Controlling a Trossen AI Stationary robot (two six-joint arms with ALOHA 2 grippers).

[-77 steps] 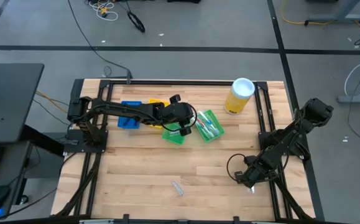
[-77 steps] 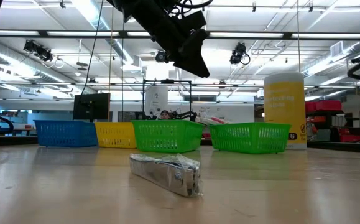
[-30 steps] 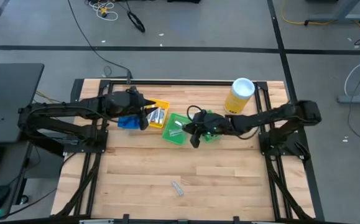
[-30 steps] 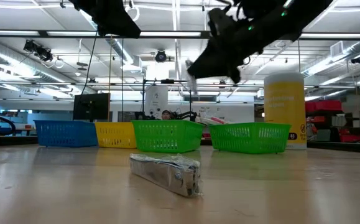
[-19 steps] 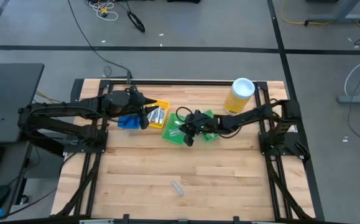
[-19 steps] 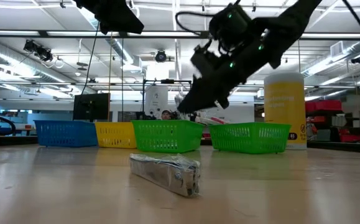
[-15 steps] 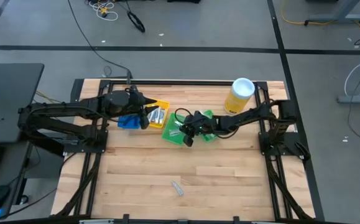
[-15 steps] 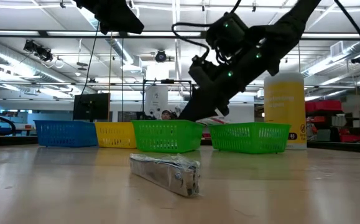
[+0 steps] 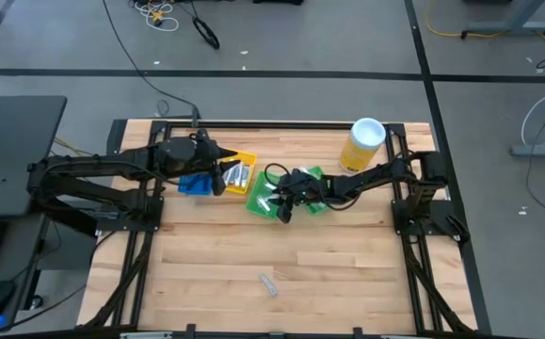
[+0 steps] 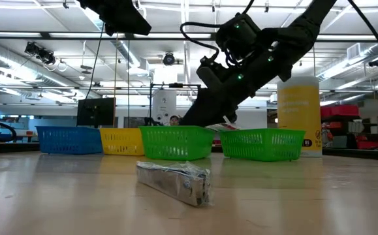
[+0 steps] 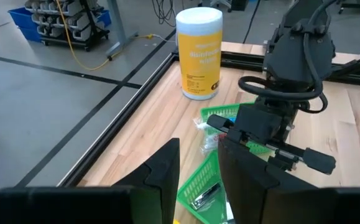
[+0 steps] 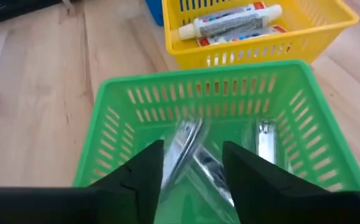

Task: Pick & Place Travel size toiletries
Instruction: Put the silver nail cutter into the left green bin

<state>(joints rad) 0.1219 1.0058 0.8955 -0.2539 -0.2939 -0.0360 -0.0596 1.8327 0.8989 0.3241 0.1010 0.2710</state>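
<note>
Toiletries (image 12: pixel 186 146) lie in the green bin (image 12: pixel 111 118) beneath our right hand (image 12: pixel 192 163), jaws parted and empty; lifting carelessly could snag its rim. One packet (image 10: pixel 174 180) waits on the bench (image 9: pixel 328 264).

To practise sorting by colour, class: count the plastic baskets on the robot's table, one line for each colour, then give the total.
Blue basket: 1
Yellow basket: 1
Green baskets: 2
Total: 4
</note>
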